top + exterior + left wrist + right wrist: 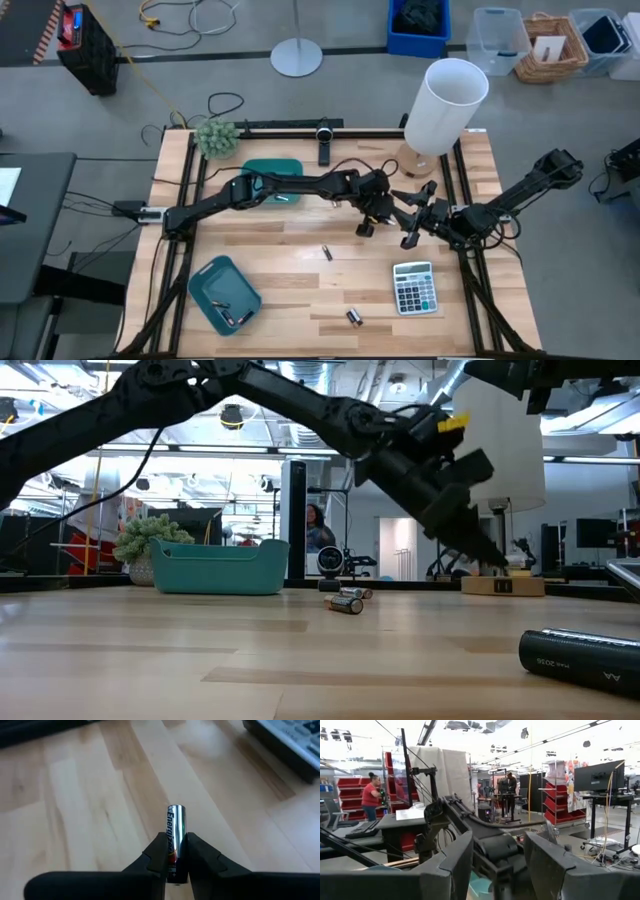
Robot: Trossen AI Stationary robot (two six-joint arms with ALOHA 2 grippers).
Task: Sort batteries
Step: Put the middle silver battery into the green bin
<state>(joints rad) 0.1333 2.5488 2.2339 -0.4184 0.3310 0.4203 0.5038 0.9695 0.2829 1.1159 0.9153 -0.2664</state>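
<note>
Reaching across the tabletop [300, 290] toward its right half, the left gripper [176, 855] is clamped on a silvery battery [175, 832], held clear of the wood. Facing it just right of the middle, the right gripper [497, 857] gapes empty. Loose batteries lie mid-table [326, 252] and by the near edge [353, 317].

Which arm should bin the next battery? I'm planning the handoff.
Left, probably: the left gripper already clamps a silvery cylindrical battery, and both teal plastic trays lie on its side. The right gripper is open, holding nothing.
</note>
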